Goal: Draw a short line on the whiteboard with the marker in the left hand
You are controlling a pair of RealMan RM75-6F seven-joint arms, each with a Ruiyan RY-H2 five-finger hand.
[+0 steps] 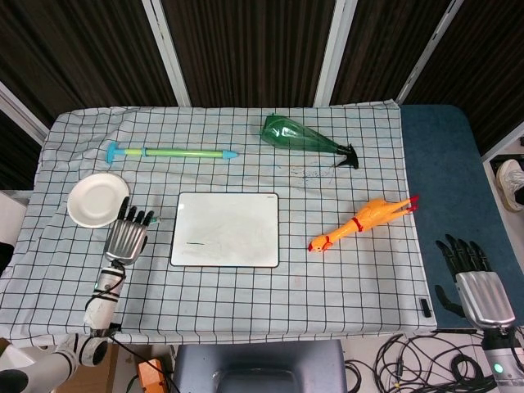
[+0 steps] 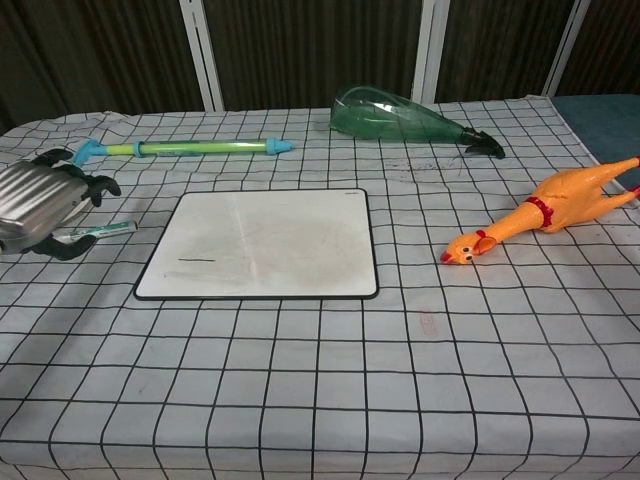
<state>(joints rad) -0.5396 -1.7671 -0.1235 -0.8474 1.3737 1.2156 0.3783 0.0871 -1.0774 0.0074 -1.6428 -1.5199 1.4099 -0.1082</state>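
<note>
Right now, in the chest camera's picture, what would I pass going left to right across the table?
Left hand holding the marker → whiteboard → green bottle → rubber chicken.
</note>
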